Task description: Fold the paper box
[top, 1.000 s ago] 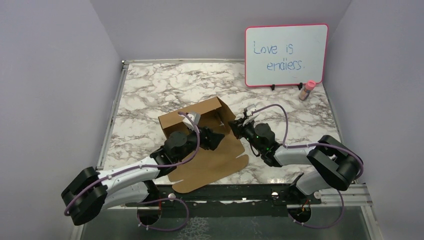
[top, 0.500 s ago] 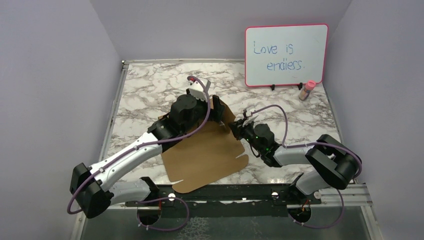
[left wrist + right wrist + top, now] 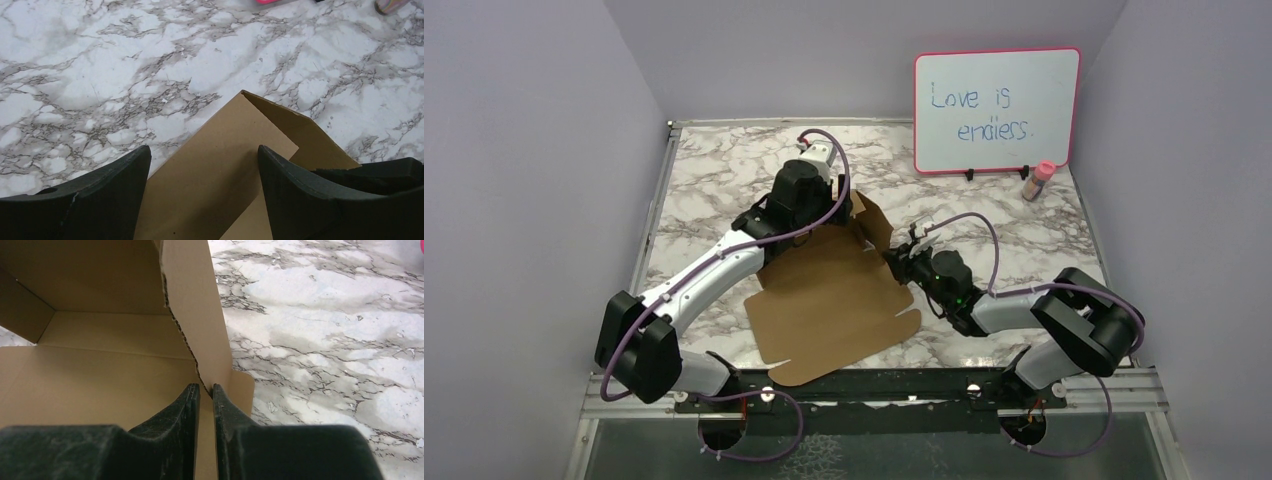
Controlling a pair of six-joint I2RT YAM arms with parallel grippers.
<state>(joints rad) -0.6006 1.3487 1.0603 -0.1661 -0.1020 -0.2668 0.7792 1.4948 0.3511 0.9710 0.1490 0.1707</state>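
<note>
The paper box [image 3: 834,300] is a brown cardboard sheet partly folded up in the middle of the marble table. Its right side flap [image 3: 874,222] stands up. My left gripper [image 3: 842,212] hovers open over the sheet's far corner; in the left wrist view the cardboard [image 3: 225,150] lies below the spread fingers [image 3: 105,200] and nothing is between them. My right gripper [image 3: 892,262] is at the sheet's right edge. In the right wrist view its jaws [image 3: 206,390] are pinched on the lower edge of the upright flap [image 3: 195,300], with the box floor [image 3: 100,375] to the left.
A pink-framed whiteboard [image 3: 996,110] leans at the back right, with a small pink-capped bottle [image 3: 1038,180] beside it. Purple walls close in the table on three sides. A metal rail [image 3: 904,385] with the arm bases runs along the near edge.
My left arm has swung from the box's middle to its far corner and its gripper has widened. The raised back panel is still standing. The right arm has barely moved.
</note>
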